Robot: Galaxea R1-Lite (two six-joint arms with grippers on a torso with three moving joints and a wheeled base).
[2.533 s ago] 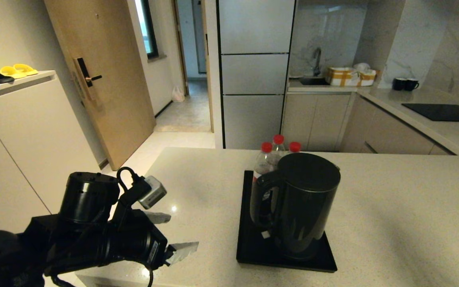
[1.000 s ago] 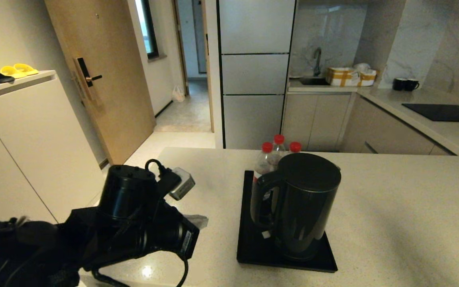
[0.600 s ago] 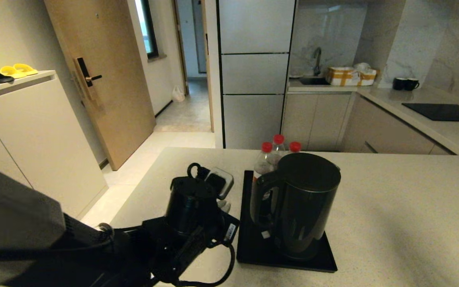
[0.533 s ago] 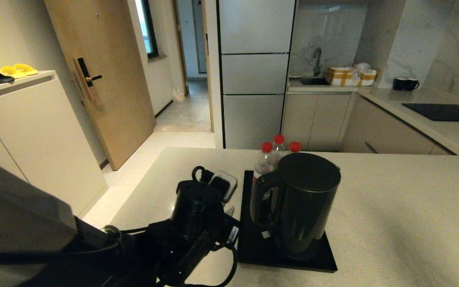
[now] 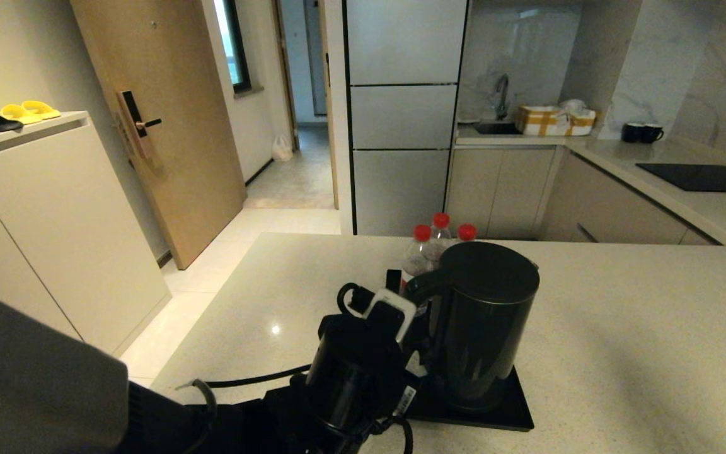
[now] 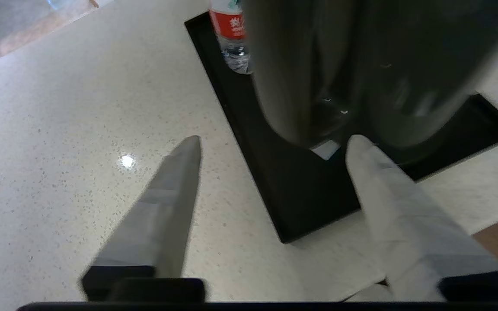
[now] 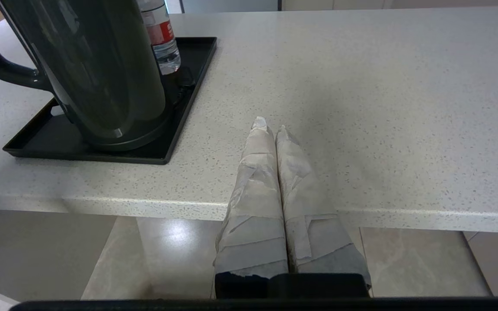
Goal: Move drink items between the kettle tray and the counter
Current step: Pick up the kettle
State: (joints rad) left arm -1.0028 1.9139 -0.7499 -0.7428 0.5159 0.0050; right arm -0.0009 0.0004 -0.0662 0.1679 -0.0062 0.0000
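The tall black kettle stands on the black kettle tray on the beige counter. Three red-capped bottles stand on the tray behind it. My left arm reaches in from the front left, its wrist right by the loop handle. In the left wrist view the left gripper is open, well above the tray. The handle is just ahead of its fingertips, untouched. In the right wrist view the right gripper is shut and empty at the counter's front edge, right of the kettle.
A second worktop with a black hob, two mugs and a sink runs along the back right. A tall fridge stands behind the counter. A cabinet and a door are on the left.
My left arm has swung right from the counter's front left corner to the kettle's handle. Kettle, tray and bottles have not moved.
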